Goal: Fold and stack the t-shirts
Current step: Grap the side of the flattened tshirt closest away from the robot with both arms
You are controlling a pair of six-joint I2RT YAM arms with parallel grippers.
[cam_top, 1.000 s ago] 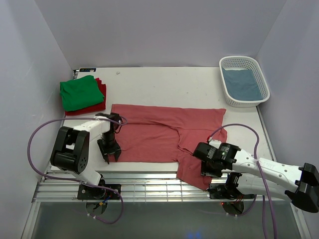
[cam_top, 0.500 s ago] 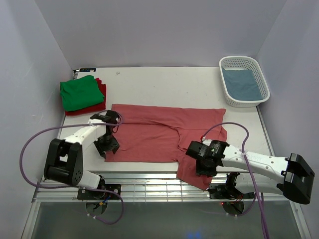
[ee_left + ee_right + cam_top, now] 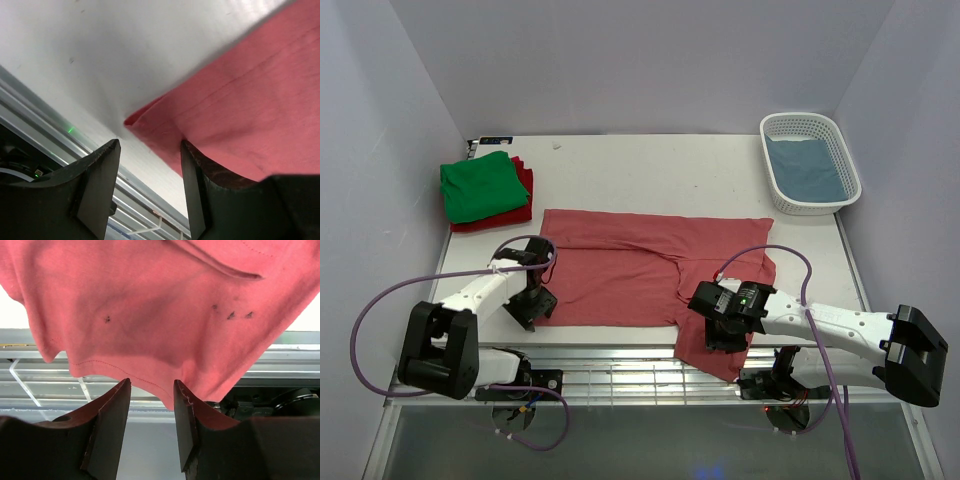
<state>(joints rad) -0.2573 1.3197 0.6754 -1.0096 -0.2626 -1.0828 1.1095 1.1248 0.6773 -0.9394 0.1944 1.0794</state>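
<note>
The left gripper (image 3: 148, 144) is straddling, jaws apart, the pinkish-red t-shirt (image 3: 620, 270) at its near-left corner; the right gripper (image 3: 151, 385) is gaping at its near-right hem.

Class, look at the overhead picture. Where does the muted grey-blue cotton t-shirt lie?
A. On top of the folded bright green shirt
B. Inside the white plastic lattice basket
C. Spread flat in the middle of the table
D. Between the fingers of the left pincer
B: the muted grey-blue cotton t-shirt lies inside the white plastic lattice basket at the table's far right corner.
</note>
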